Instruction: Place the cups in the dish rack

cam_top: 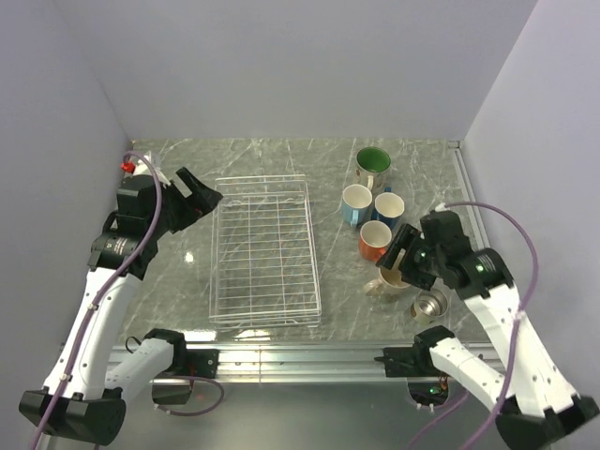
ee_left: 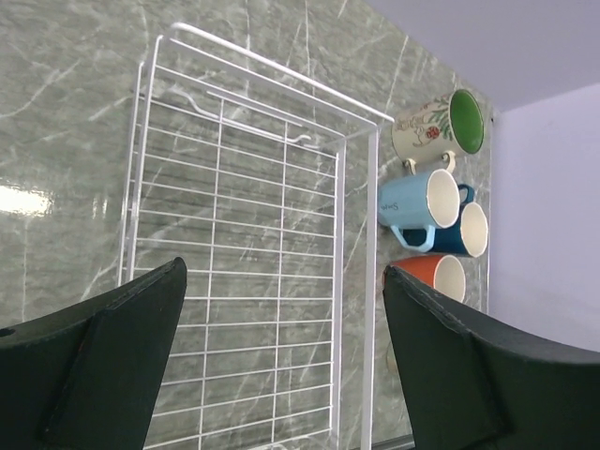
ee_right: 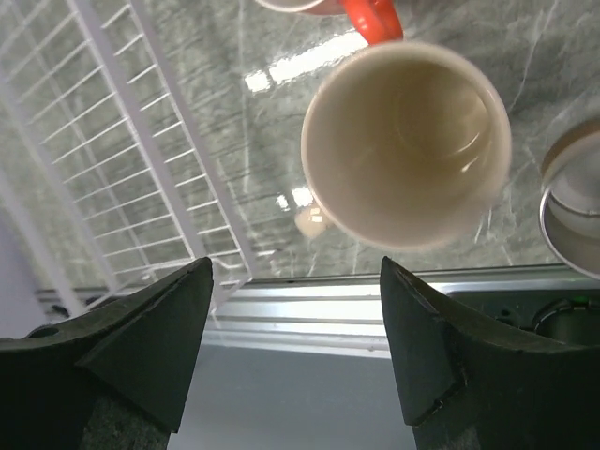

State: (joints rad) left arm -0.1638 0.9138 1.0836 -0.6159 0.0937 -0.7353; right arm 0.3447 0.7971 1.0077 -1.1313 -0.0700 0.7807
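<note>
Lengthwise near-to-far, dish rack (cam_top: 262, 178), open side up.

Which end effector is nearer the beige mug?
Right. The right end effector hovers just over the beige mug; the left end effector sits across the dish rack from it.

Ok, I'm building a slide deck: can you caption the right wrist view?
Open right hand poised over the beige mug, dish rack off to one side, nothing gripped yet.
</note>
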